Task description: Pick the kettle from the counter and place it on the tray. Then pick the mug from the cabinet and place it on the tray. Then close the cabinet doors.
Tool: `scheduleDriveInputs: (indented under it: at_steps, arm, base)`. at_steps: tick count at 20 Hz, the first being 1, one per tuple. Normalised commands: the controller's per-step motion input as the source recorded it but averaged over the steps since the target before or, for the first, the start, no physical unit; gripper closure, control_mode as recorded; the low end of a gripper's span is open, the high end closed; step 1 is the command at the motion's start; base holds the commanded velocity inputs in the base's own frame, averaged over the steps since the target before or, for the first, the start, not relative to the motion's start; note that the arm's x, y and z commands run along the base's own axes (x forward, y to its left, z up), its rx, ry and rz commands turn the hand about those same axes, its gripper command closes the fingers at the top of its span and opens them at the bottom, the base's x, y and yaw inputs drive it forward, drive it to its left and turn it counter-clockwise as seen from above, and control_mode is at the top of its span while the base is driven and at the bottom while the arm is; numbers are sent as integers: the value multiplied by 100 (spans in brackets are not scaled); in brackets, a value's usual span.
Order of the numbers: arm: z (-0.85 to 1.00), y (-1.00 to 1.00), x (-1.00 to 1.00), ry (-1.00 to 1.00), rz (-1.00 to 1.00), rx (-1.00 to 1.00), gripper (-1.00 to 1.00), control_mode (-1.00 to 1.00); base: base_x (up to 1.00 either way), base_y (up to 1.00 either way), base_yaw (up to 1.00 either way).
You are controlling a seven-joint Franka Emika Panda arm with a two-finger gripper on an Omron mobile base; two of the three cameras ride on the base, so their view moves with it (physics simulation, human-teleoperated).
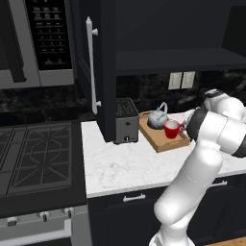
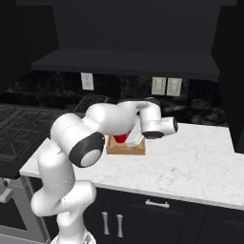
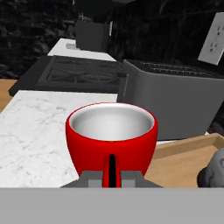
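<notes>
The red mug (image 1: 171,129) sits on the wooden tray (image 1: 166,143), at its near right part, with the silver kettle (image 1: 157,118) just behind and to its left on the same tray. In the hand view the mug (image 3: 111,135) is right in front of the camera, upright, white inside, its handle turned toward the gripper (image 3: 112,178). The two dark finger tips rise on either side of that handle — whether they press on it or stand free cannot be told.

The tray lies on the white marble counter (image 1: 120,166), angled, with its far left corner close to the black-and-silver toaster (image 1: 126,120). In the hand view the toaster (image 3: 175,98) looms directly beyond the mug, and a grey edge of the kettle (image 3: 214,168) shows at the lower right over the tray floor (image 3: 183,162).

The left cabinet door (image 1: 98,67) stands swung open, its edge coming down just in front of the toaster, its long silver bar handle (image 1: 90,65) facing left. Left of it hang the microwave (image 1: 36,41) and below that the black stovetop (image 1: 38,158). From the right base view, the arm's own white forearm (image 2: 124,119) hides most of the tray (image 2: 125,147) — only a red sliver of the mug (image 2: 121,137) shows. Wall outlets (image 2: 166,86) sit on the dark backsplash behind.
</notes>
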Motion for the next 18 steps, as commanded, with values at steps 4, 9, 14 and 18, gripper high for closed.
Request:
scheduleDriveInputs:
  at_steps: [4,9,14,18]
  arm:
    - [-19,0,43,0,0,0,100,-100]
    - [-20,0,43,0,0,0,100,-100]
    - [-22,0,35,1,2,0,100,-100]
    - [-18,0,32,2,5,1,100,-100]
  base:
    - [0,0,0]
    - [0,0,0]
    - [0,0,0]
    - [0,0,0]
